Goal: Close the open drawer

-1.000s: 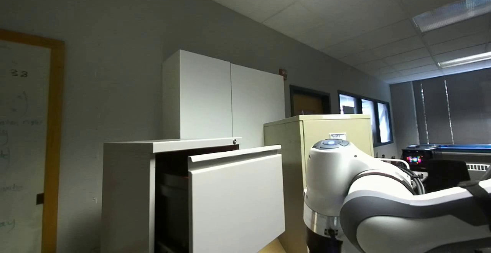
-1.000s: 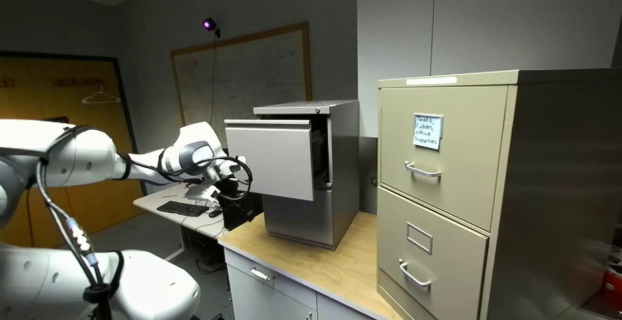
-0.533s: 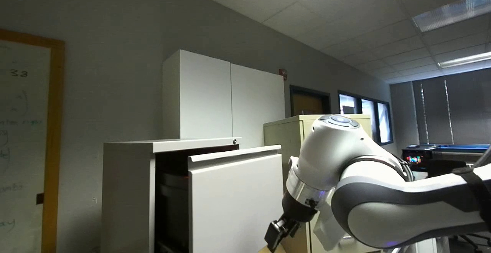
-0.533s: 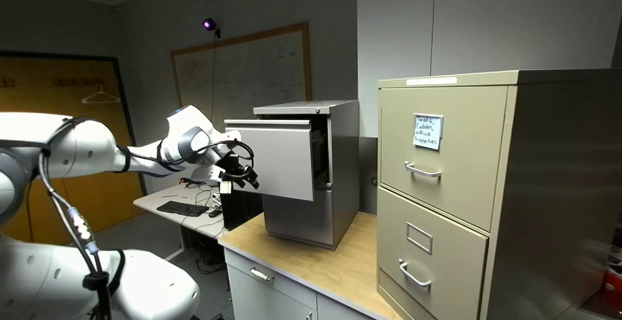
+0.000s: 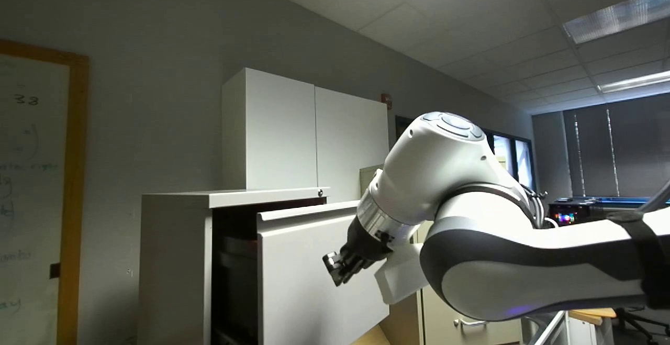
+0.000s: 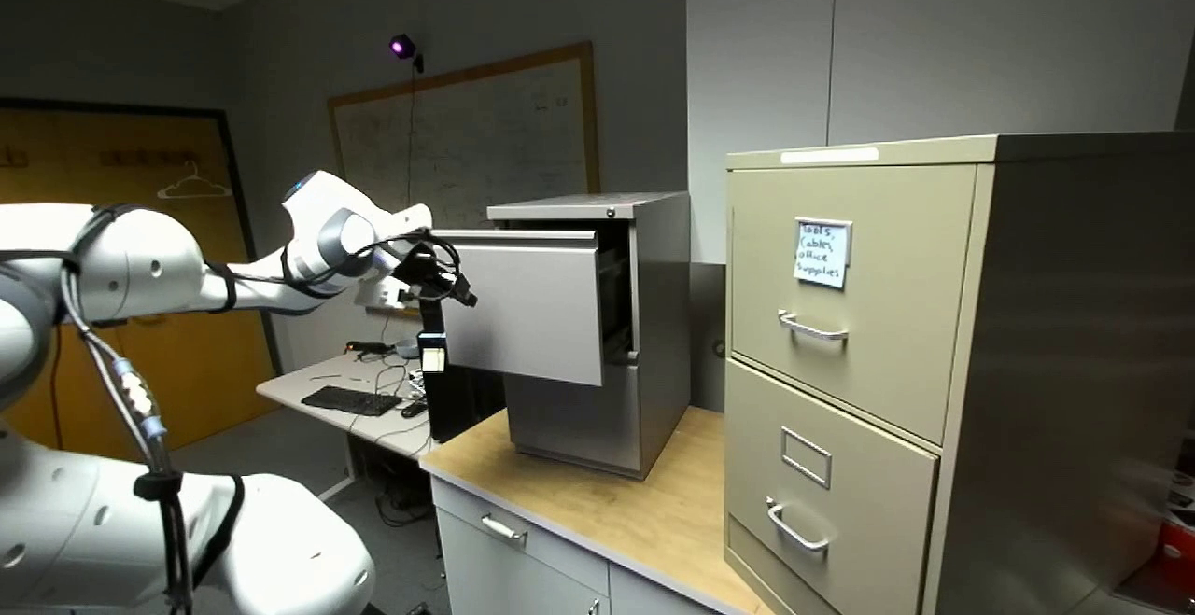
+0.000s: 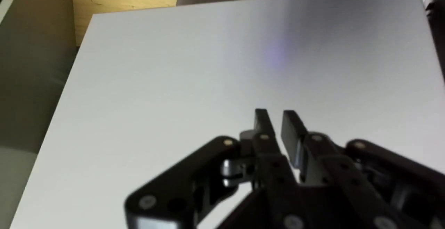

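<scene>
1. Arm (image 6: 131, 265): reaches across an exterior view, its wrist end near the drawer (image 6: 532, 316).
2. Gripper (image 7: 275, 112): closing, nearly shut, holding nothing. Fingers (image 7: 261, 119) sit nearly together with a narrow gap between; the white drawer front shows through it.
3. Gripper placement: in front of the drawer's flat front, tips angled down toward it. Contact: cannot tell.
4. Drawer: open, standing out from the upper part of the grey cabinet (image 6: 665, 316). Dark interior (image 5: 235, 287) visible behind its front.
5. Cabinet: upright on a wood-topped counter (image 6: 597, 503). Its lower front (image 6: 571, 424) is below the drawer, set back from it.
6. Filing cabinet (image 6: 859, 223): beige, beside the grey cabinet, apart from it; handwritten label (image 6: 822, 253) on the upper part.
7. Cupboard (image 6: 756, 64): white, two-door, behind the filing cabinet.
8. Desk (image 6: 288, 389): beyond the counter; keyboard (image 6: 350, 400) and mouse (image 6: 414, 408) on it.
9. Whiteboard (image 6: 504, 139): wood-framed, on the wall behind.
</scene>
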You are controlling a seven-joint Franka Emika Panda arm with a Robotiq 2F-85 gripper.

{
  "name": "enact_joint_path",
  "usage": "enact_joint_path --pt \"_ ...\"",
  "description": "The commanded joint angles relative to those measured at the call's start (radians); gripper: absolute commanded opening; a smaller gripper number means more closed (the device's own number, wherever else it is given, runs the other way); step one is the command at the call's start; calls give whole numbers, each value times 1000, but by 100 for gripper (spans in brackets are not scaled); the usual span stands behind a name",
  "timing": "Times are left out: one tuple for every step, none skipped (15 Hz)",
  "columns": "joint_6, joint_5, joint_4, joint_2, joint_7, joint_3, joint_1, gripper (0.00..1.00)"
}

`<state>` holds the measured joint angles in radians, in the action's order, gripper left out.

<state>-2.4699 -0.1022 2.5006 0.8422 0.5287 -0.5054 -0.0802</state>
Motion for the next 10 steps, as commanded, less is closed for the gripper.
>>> enact_joint_path --pt "-25 -35 -102 -16 140 -92 -90 0" --pt "-55 -43 -118 -12 167 -113 -111 0" --pt "-87 -53 -132 -8 191 -133 -134 0" --pt "-127 -63 -143 -3 214 -150 -157 0" --pt "-161 -69 -154 -2 229 -163 -176 0" --pt "-190 -72 -167 -3 245 -176 -199 0" --pt "-224 -71 -177 -7 251 -186 -219 0" --pt "-251 -66 -189 -21 245 -190 -234 0" --pt "-271 -57 -200 -37 237 -192 -245 0" --pt "-277 -47 -213 -58 224 -189 -250 0"
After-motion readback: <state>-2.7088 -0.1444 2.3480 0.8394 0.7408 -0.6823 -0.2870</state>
